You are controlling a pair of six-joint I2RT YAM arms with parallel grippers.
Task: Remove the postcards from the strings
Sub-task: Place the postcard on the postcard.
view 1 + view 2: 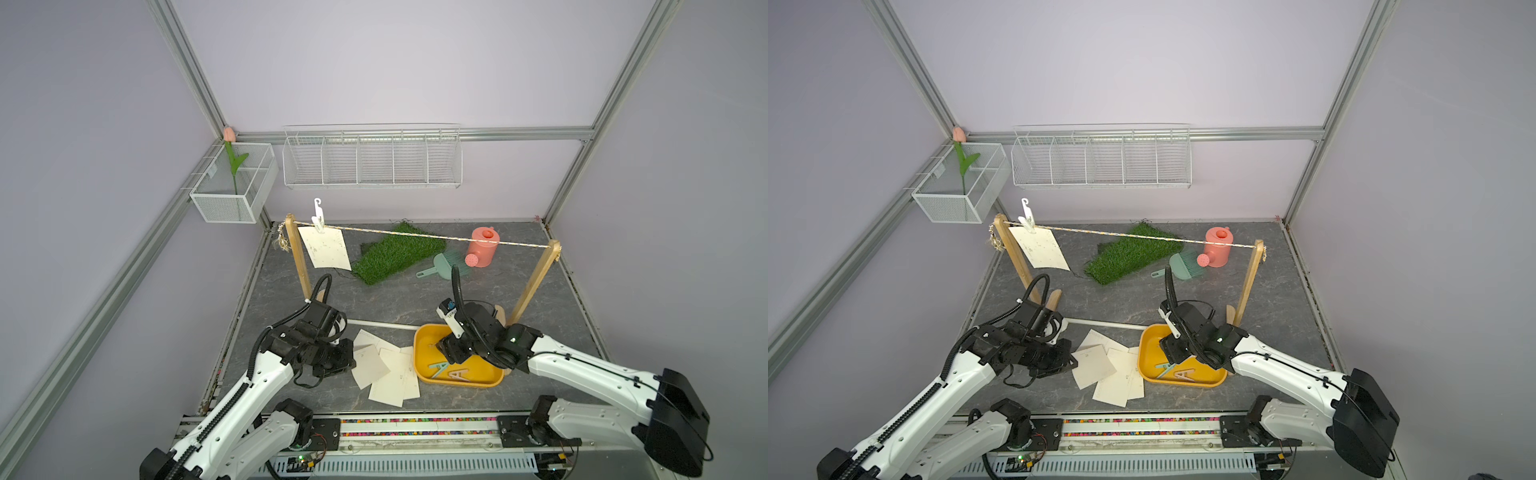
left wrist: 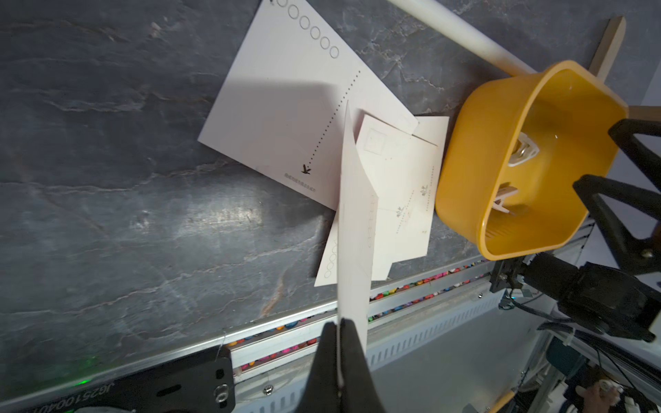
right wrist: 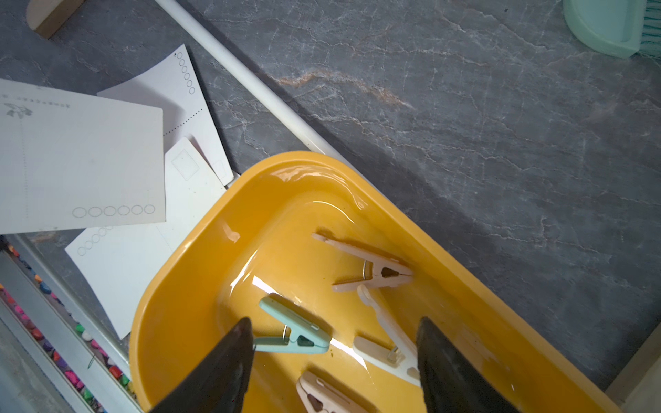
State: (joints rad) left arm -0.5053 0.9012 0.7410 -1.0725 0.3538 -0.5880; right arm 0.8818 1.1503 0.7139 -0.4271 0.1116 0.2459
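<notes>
Left claw (image 2: 338,332): clamped together on the near edge of the held postcard (image 2: 354,214), which shows edge-on in the left wrist view.
Held card's axis: its long side runs straight out from the claw, with the far end over the pile of postcards (image 1: 386,370) on the table (image 1: 415,299).
Step in hand: probably laying it on the pile. Lower it near flat, part the jaws, then back out along its length so nothing drags.
Right claw (image 3: 335,321): jaws apart and empty, over the yellow tray (image 3: 186,286) of clothespins (image 3: 372,268).
Left to do: the last postcard (image 1: 326,249) hangs from the string (image 1: 436,237) beside the left post (image 1: 301,266), pinned by a white clothespin (image 1: 318,220) — long axis roughly downward, slightly slanted.
</notes>
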